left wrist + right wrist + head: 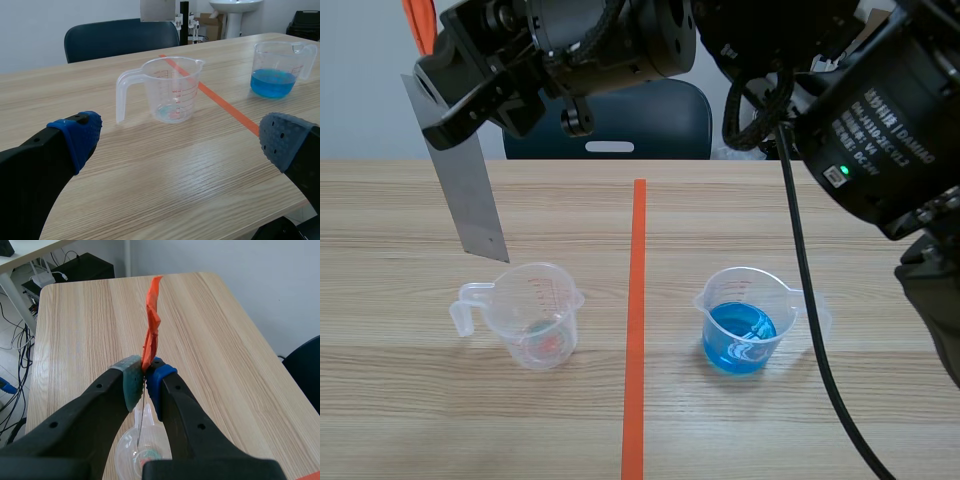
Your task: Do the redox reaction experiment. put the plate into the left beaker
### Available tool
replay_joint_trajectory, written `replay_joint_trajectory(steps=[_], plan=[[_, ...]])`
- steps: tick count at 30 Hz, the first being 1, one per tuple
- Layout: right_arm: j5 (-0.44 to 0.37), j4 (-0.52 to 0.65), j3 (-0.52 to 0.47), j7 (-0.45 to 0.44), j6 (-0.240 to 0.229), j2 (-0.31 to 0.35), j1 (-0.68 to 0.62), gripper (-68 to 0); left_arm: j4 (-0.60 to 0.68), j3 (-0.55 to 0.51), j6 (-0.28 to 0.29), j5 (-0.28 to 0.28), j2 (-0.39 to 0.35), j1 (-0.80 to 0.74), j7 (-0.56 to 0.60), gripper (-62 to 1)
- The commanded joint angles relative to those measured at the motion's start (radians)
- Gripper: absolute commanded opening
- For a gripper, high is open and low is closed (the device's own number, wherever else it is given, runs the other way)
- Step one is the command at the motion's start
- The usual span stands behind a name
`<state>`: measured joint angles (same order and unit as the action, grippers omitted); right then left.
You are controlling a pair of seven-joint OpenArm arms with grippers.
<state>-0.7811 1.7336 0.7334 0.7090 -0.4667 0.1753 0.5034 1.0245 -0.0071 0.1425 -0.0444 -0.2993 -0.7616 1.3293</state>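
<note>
Beakers [535, 315] [748, 322] number two; right hand [145, 382] grips one plate [470, 190], left hand [182, 136] gapes wide.

Tabletop [720, 430]: light wood grain, one orange-red tape line [635, 330] down its middle.
Chair [660, 125]: dark blue, behind the far edge.
Wall [360, 90]: pale, plain.
Wash basin [235, 5]: white, beyond the chair.
Floor [15, 347]: light, loose black cables [17, 400].
</note>
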Motion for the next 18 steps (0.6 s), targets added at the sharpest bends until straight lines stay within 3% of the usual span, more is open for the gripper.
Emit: replay_joint_trajectory(steps=[1,11,18], plan=[[-0.004,0.006,-0.007,-0.008,0.003,0.0,0.012,-66.9,0.015,0.003,0.002,0.006,0.002,0.0,0.013,1.4],[0.002,0.006,-0.007,-0.01,0.001,0.008,-0.003,-66.9,0.015,0.003,0.002,0.006,0.002,0.0,0.013,1.4],[0.064,0.0,-0.007,-0.086,-0.006,0.036,-0.039,-66.9,0.015,0.003,0.002,0.006,0.002,0.0,0.012,1.4]])
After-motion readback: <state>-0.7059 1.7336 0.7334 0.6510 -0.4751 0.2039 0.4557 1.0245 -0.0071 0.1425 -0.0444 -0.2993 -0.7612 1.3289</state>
